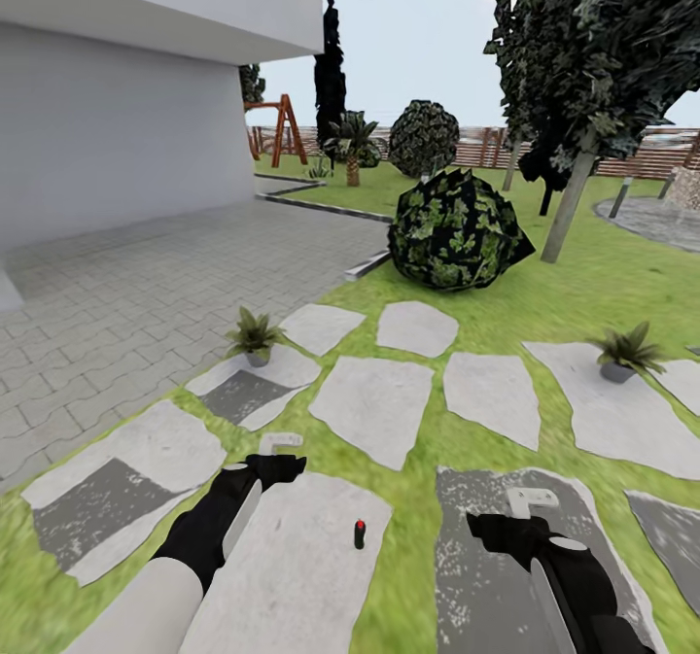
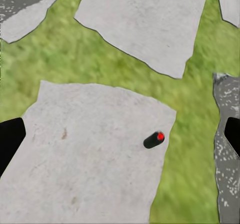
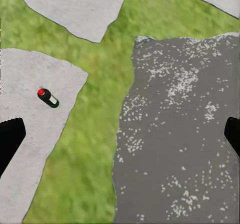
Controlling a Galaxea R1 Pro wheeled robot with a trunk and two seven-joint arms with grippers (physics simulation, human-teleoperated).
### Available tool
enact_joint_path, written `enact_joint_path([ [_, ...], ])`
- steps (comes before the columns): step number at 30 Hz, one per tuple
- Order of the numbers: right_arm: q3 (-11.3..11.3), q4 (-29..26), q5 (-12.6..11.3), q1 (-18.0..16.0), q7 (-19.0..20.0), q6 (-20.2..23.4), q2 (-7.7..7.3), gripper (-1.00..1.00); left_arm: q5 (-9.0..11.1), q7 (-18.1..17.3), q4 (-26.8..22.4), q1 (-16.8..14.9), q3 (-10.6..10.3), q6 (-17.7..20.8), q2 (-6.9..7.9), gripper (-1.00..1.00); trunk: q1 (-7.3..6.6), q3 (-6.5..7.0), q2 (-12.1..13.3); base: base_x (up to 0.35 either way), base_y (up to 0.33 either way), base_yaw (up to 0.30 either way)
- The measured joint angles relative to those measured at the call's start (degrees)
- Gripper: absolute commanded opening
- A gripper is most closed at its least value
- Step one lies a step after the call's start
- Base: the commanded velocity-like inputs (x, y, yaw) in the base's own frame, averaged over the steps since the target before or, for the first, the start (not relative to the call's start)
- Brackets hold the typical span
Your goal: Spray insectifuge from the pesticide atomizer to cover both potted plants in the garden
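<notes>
Counts from where I stand in the garden

I count one pesticide atomizer (image 1: 359, 533), low and centre in the head view, and two potted plants: one left of centre (image 1: 255, 334), one at the right edge (image 1: 625, 351). Two big round dark bushes sit above centre, the nearer (image 1: 455, 229) and the farther (image 1: 424, 137). One wooden swing frame (image 1: 279, 128) stands at upper left. I have two grippers, the left (image 1: 278, 453) at lower left, the right (image 1: 515, 515) at lower right. About a dozen stepping stones show; some are cut off, so I cannot count exactly.
</notes>
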Motion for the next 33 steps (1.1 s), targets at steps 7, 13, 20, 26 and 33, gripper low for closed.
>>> enact_joint_path([
  [7,0.0,0.02,0.02,-0.02,-0.01,-0.01,-0.03,1.0,0.01,-0.01,-0.01,0.0,-0.01,0.02,0.0,1.0,0.02,-0.43,0.01,0.083,-0.065,0.186],
  [13,0.0,0.02,0.01,0.01,0.0,-0.01,-0.03,1.0,0.01,0.01,-0.01,0.0,-0.01,0.02,0.0,1.0,0.03,-0.79,0.01,0.003,-0.009,0.164],
  [20,-0.01,0.0,0.0,0.01,0.04,0.01,-0.05,1.0,0.0,-0.01,0.02,-0.01,-0.12,-0.02,0.01,1.0,0.02,-0.87,0.0,0.072,-0.238,0.017],
  [26,-0.01,-0.01,0.0,-0.02,0.01,0.01,-0.04,1.0,0.0,-0.05,0.02,-0.01,-0.12,-0.02,0.01,1.0,0.03,-0.87,0.0,0.02,-0.29,0.001],
  [33,-0.01,0.0,0.0,-0.03,0.02,0.0,-0.04,1.0,0.0,-0.06,0.01,-0.01,-0.07,-0.01,-0.03,1.0,0.03,-0.87,0.0,0.001,-0.222,0.0],
])
